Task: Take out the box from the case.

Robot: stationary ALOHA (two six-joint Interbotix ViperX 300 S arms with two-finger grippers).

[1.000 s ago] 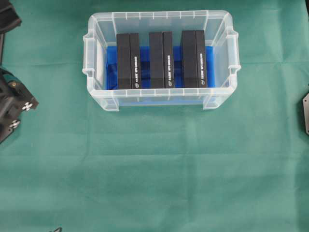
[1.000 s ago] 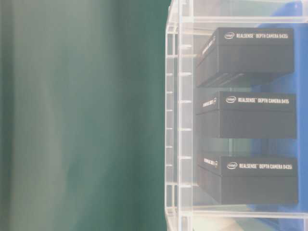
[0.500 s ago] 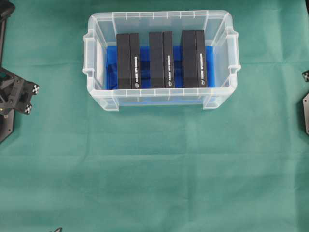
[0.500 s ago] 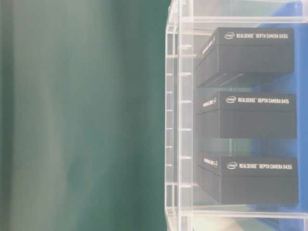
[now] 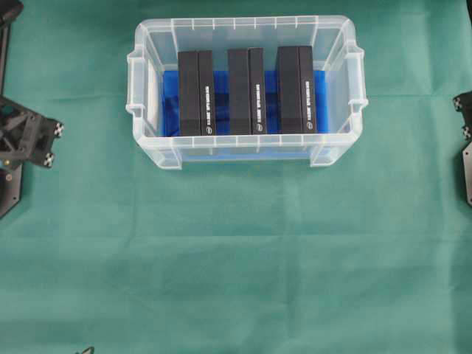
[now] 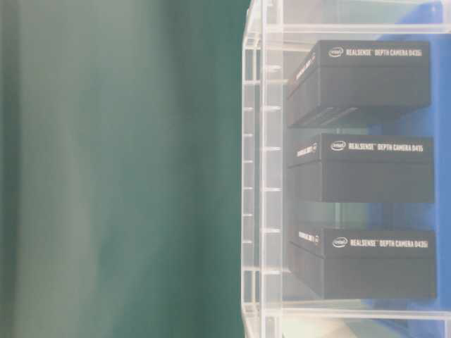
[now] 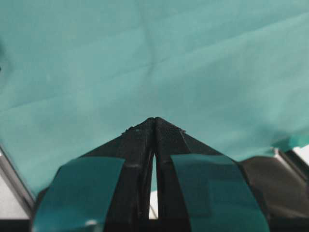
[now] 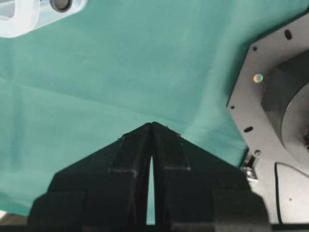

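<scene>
At the left edge of the overhead view the left arm's black frame now reaches a little further in over the green cloth (image 5: pixel 236 258) than it did a second ago, and at the right edge a small black corner of the right arm shows a little more than it did before; the case and its contents have not shifted. The left gripper (image 7: pixel 154 121) points down at bare cloth, its fingertips pressed together with nothing between them. Moving right, the case (image 5: pixel 151 44), a clear plastic bin, sits at the upper middle of the table with blue cloth (image 5: pixel 171 103) on its floor, and three black boxes stand side by side inside it: the left box (image 5: pixel 195 92), the middle box (image 5: pixel 245 90), the right box (image 5: pixel 296 88). The case walls ring them on all sides. The table-level view alone lets you read the white RealSense lettering on the box faces. The right gripper (image 8: pixel 151 124) is likewise pinched closed and empty, beside a grey base plate (image 8: pixel 270 92).
</scene>
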